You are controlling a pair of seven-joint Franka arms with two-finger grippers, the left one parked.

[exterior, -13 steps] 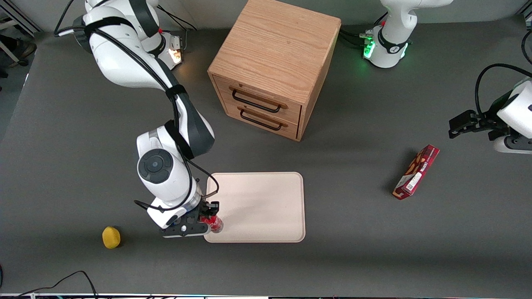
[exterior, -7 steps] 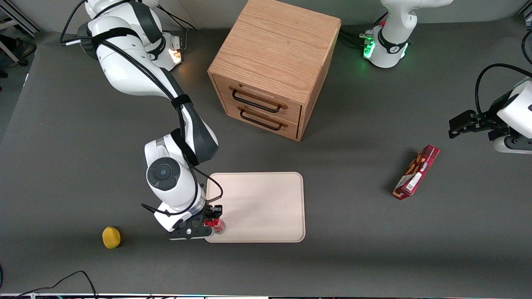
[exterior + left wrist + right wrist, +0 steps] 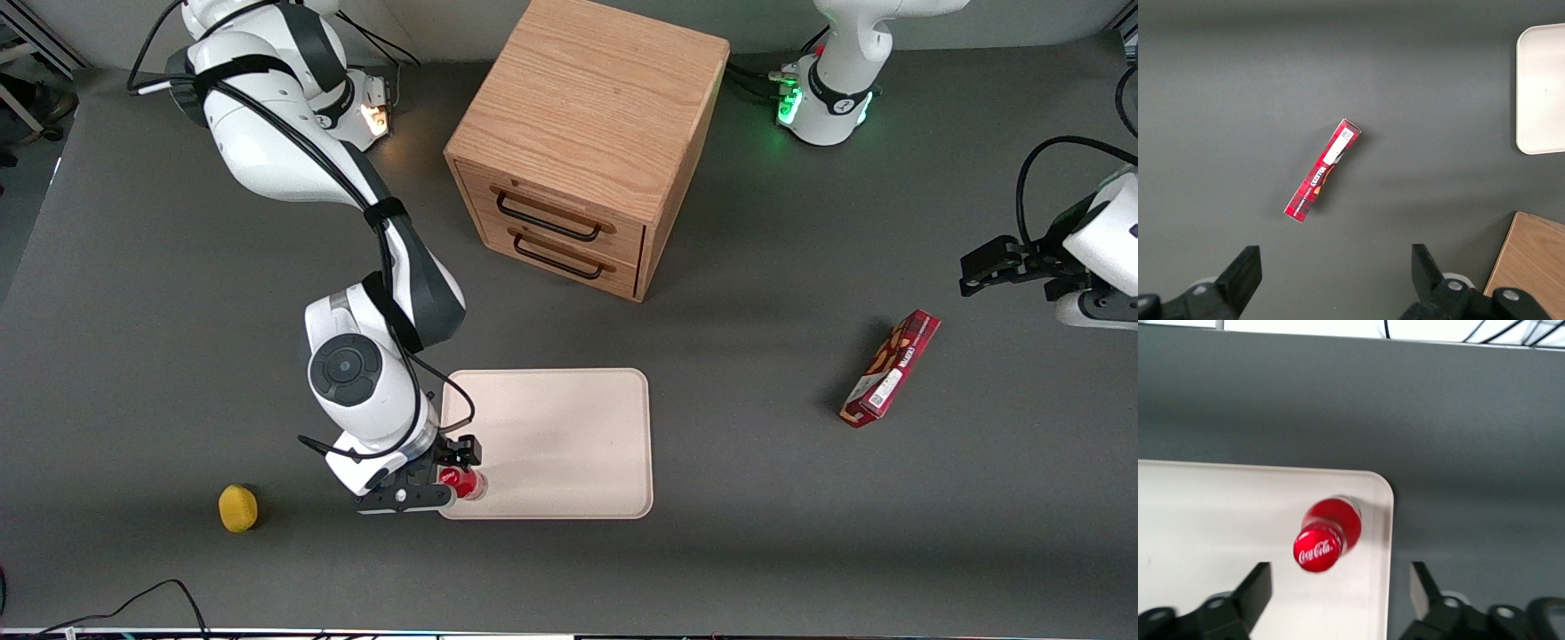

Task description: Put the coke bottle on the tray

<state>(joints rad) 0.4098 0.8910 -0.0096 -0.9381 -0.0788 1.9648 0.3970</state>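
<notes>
While the right arm hangs low over the corner of the tray nearest the front camera at the working arm's end, its gripper stands spread wide, the fingers well apart on either side of the coke bottle and touching it nowhere that I can see. That bottle stands upright on the tray, just inside the rounded corner and close to the low rim, its red cap up toward the wrist camera. To my eye the placing is as good as done, and what remains is getting the arm away cleanly. The risk lies there: the bottle is slim and tall for its footing, so if the gripper lifts off at a slant or swings sideways before it has cleared the cap, one finger could clip the neck and tip it. Standing so near the rim, it would likely roll off onto the grey worktop rather than settle on the tray. A straight rise looks the safest way out.
</notes>
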